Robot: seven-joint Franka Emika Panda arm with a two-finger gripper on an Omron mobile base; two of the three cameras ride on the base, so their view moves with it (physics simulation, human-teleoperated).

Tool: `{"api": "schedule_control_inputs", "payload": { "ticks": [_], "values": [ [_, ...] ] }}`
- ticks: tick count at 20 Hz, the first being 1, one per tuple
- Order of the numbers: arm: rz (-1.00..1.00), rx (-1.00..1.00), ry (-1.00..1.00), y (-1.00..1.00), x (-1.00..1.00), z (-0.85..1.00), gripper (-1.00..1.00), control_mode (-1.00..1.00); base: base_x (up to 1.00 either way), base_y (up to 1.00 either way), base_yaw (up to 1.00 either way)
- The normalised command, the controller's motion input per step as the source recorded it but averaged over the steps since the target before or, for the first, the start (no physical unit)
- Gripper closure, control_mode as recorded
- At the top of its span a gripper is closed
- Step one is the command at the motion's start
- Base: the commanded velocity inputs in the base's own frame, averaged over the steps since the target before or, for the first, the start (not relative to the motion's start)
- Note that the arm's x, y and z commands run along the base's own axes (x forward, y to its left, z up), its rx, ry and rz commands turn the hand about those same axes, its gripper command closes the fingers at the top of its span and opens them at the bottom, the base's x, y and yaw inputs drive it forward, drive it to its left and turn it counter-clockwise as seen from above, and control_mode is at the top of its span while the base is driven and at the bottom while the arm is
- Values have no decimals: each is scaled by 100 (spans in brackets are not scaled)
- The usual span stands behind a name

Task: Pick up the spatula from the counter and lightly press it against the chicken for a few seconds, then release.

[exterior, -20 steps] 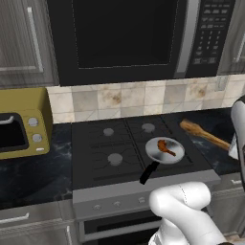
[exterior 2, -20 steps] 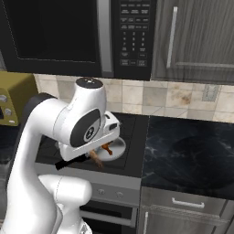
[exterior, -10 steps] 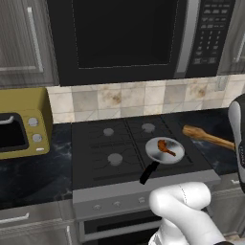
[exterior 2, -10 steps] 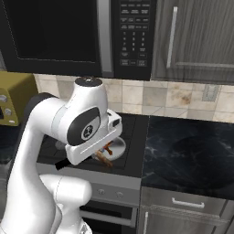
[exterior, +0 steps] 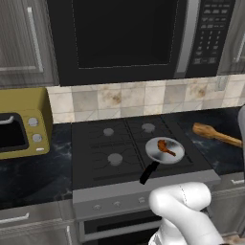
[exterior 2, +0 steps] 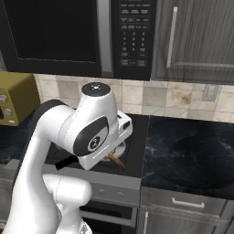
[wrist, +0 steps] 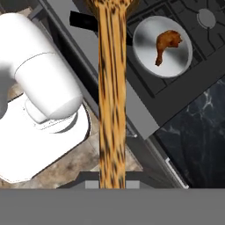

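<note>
Left base view: a black stove (exterior: pixel 110 143) sits under a microwave (exterior: pixel 134 38), with a tiled wall behind. A pan (exterior: pixel 154 154) holds the chicken (exterior: pixel 166 146). The wooden spatula (exterior: pixel 215 135) is at the pan's 3 o'clock, over the dark marble worktop (exterior: pixel 222 160).

Right base view: the white arm (exterior 2: pixel 91 132) stands before the stove, with grey cabinets (exterior 2: pixel 196 36) at 1 o'clock.

Hand view: the claw (wrist: pixel 112 183) is clenched on the spatula handle, with the chicken at 1 o'clock.
</note>
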Motion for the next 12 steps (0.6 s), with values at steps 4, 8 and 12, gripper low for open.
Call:
{"api": "schedule_control_inputs", "payload": {
  "ticks": [4, 8, 12],
  "values": [
    [0, -5, -8, -17, 0, 0, 100, -100, 0, 0, 0],
    [0, -6, -4, -6, 11, 0, 100, -100, 0, 0, 0],
    [0, -7, -3, 0, 16, -2, 100, -100, 0, 0, 0]
  ]
}}
